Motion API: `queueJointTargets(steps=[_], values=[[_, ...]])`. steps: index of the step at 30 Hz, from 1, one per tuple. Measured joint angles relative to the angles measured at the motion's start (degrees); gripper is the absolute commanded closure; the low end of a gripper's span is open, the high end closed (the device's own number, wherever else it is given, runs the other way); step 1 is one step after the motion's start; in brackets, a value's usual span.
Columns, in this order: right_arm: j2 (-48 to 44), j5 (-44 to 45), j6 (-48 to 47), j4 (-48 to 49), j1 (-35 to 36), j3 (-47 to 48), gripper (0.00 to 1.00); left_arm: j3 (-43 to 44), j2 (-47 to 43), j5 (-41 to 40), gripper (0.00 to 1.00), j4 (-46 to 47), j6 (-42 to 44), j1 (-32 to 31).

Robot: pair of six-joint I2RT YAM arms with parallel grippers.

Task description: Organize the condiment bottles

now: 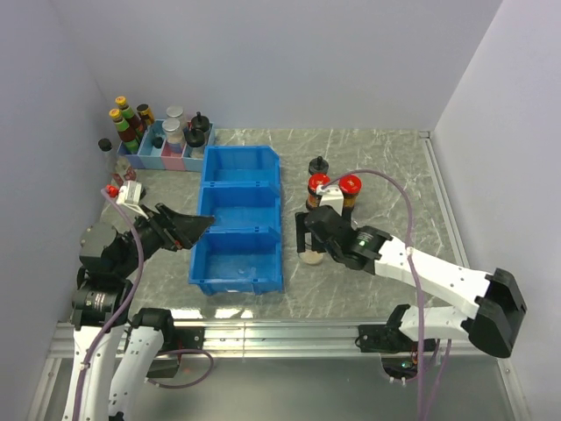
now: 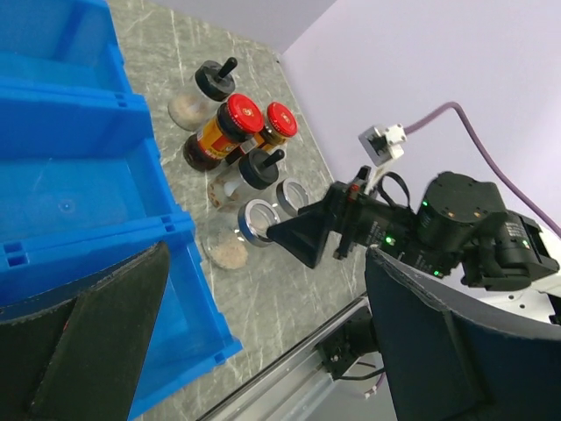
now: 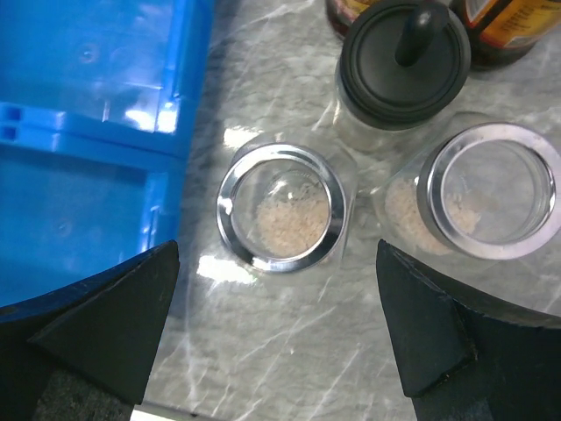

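Right fingers [image 3: 105,338] are hovering spread above a silver-lidded jar [image 3: 280,206]. Condiment bottles [image 1: 350,186] are standing clustered right of centre on the worktop [image 1: 377,153], beside the blue bin [image 1: 241,167]. Left fingers [image 2: 96,342] are hanging spread too.

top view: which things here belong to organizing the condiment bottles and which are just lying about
Part of the job:
- two silver-lidded glass jars
- two black-capped shakers
- two red-lidded dark jars
- probably the blue bin

Just lying about:
- tall sauce bottles in the back-left tray
- slim black-capped bottle beside it
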Motion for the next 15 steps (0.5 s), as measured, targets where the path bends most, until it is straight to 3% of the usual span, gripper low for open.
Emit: queueJointTargets(steps=[15], values=[[11.8, 2.3, 0.8, -0.4, 0.1, 3.2, 0.0, 0.0, -1.0, -0.6, 0.01, -1.2, 0.0, 0.0]])
